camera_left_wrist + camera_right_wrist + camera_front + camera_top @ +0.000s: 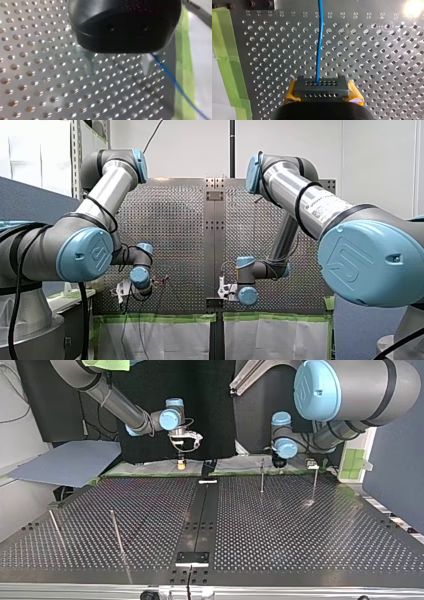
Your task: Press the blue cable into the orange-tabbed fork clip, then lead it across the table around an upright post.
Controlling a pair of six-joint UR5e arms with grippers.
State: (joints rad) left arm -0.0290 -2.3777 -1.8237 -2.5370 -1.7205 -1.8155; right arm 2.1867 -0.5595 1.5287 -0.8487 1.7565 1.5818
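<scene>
Right gripper (321,86): closed on the blue cable (319,45). Yellow pads (291,93) flank a dark perforated block, and the cable comes out of that block.
Blue cable, right wrist view: runs straight ahead from the gripper across the perforated table (374,62).
Left gripper (117,66): open, its 2 metal fingers (88,58) standing apart over the table holes.
Blue cable, left wrist view: passes just outside 1 finger and runs on towards the green tape (183,75) at the table edge. Whether it touches that finger cannot be told.
Arm positions, top view: my right gripper hangs at upper centre, over the table's far edge. My left gripper sits to its right, also at the far edge.
Posts, top view: 4 upright posts stand on the table. 2 are at upper right (262,474) (314,482) near my left gripper, and 2 are at lower left (116,532) (54,526).
Cable, top view: too thin to trace.
</scene>
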